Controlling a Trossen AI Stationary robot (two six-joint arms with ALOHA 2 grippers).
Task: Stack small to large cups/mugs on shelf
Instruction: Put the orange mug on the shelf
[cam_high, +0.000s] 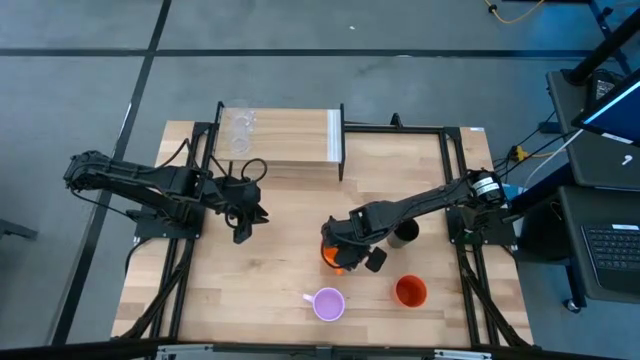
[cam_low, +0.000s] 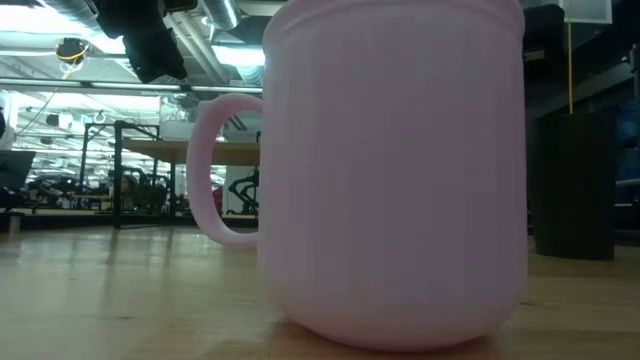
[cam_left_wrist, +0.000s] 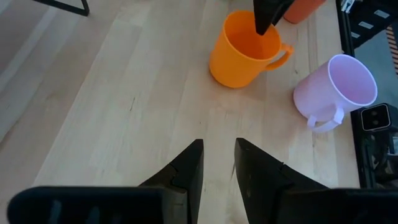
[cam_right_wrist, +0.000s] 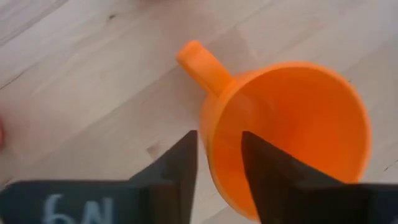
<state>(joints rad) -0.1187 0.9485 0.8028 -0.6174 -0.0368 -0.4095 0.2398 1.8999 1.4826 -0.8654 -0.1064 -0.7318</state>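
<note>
Orange mug (cam_right_wrist: 292, 134) is straddled at the rim by right gripper (cam_right_wrist: 219, 162), jaws part open, no firm grip yet. Left gripper (cam_left_wrist: 217, 165) is parked farther off w/ nothing held.

The mug (cam_right_wrist: 292, 137) at the right claw (cam_right_wrist: 217, 158) is bright orange, on a pale wood tabletop (cam_high: 270, 270) with fine grain lines. Near it stand a lilac mug (cam_high: 328, 303), a red-orange cup (cam_high: 411, 291) and a black tumbler (cam_high: 405, 234)
</note>
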